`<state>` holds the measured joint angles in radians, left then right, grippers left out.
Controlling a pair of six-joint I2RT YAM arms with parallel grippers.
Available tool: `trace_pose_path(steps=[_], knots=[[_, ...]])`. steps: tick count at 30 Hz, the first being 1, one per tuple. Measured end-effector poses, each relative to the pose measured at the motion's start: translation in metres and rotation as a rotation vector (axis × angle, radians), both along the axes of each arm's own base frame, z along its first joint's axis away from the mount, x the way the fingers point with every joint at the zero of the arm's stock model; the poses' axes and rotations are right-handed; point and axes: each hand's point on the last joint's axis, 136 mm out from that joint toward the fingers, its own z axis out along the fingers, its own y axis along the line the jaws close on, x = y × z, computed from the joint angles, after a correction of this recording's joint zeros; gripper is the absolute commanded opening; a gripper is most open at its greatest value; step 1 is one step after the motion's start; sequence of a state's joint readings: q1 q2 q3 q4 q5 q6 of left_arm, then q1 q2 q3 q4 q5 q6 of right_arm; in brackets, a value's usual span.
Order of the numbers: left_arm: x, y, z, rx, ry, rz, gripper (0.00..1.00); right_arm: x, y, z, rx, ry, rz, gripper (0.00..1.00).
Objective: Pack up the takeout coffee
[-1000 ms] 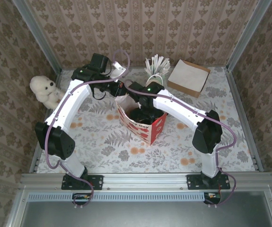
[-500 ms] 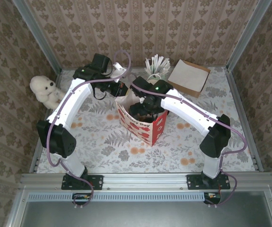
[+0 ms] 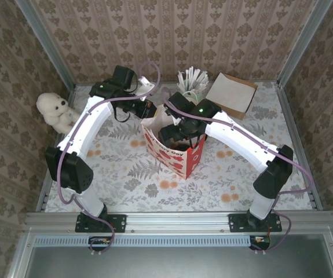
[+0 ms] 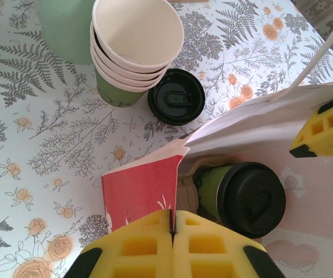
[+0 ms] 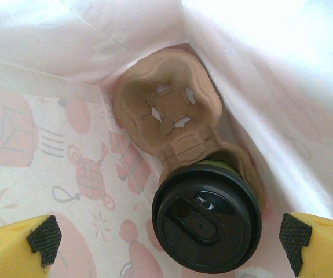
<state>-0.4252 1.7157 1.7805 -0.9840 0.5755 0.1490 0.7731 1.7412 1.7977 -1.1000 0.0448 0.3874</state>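
The takeout coffee, a dark green cup with a black lid, stands in one slot of a brown cardboard carrier at the bottom of the red-and-white paper bag. Seen from the left wrist, the coffee sits just inside the bag's rim. My right gripper hangs open above the cup, its yellow fingers wide on either side and apart from it. My left gripper is shut on the bag's red rim and holds the mouth open.
Beside the bag stand a stack of cream paper cups, a loose black lid and a pale green cup. A cup of white sticks and a brown box sit at the back, a white teddy at the left.
My right gripper has risen within the bag with its jaws still open, and its elbow has swung to the right. The left arm has not moved.
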Motion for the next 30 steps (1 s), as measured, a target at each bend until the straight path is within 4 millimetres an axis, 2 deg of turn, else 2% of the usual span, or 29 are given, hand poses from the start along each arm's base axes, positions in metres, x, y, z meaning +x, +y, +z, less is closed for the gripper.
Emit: trace_pose_path(steps=[13,16,24,27,30], knots=[[0.000,0.000,0.000,-0.001,0.004,0.005,0.00,-0.007,-0.002,0.016,0.015,-0.031,0.067,1.00],[0.000,0.000,0.000,-0.002,0.011,0.014,0.00,-0.013,-0.004,0.029,0.039,-0.055,0.097,1.00],[0.004,0.004,-0.003,0.003,0.017,0.064,0.00,-0.044,-0.012,0.079,0.186,-0.112,0.163,1.00],[0.005,0.007,-0.004,0.008,0.023,0.100,0.00,-0.053,-0.020,0.084,0.214,-0.129,0.141,1.00],[0.005,0.010,-0.005,0.010,0.037,0.135,0.00,-0.055,-0.036,0.091,0.225,-0.157,0.046,1.00]])
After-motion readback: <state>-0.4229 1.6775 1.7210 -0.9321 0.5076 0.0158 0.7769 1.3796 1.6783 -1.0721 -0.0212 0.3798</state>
